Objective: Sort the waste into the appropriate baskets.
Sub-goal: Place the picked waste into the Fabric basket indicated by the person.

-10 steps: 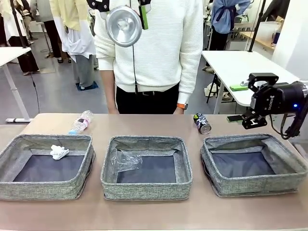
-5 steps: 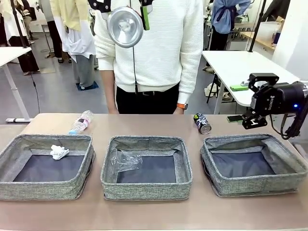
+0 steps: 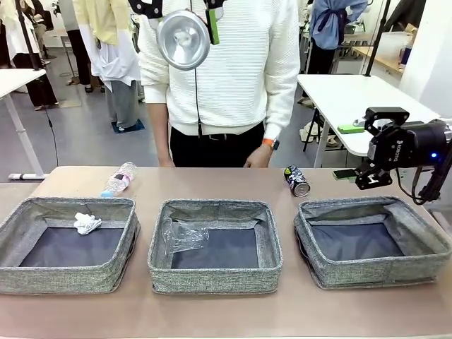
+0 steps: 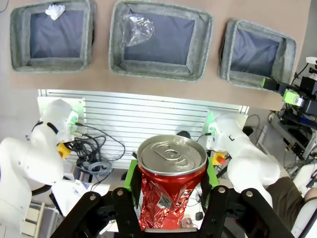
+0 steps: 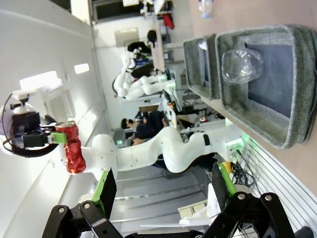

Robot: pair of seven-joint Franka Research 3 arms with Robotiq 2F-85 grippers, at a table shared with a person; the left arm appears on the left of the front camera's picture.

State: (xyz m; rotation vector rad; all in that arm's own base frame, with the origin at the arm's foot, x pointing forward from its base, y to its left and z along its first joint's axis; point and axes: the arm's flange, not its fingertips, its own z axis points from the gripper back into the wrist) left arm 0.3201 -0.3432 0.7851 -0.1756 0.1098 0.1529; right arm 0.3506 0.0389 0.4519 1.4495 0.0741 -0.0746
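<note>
My left gripper is shut on the red dented can, held on its side high above the table; from the right wrist view the can hangs far off in that gripper. Below lie three grey baskets. The left one holds a white tissue wad, the middle one a crumpled piece of clear plastic, and the right one shows a bare floor. A dark can and a clear bottle lie on the table behind them. My right gripper hovers open above the right basket's near side.
A person in a white sweater stands at the table's far side, one hand near the edge beside the dark can. The tabletop in front of the baskets is bare brown board.
The person's hand with the orange wristband has lifted slightly and shifted left. Both arms hold still.
</note>
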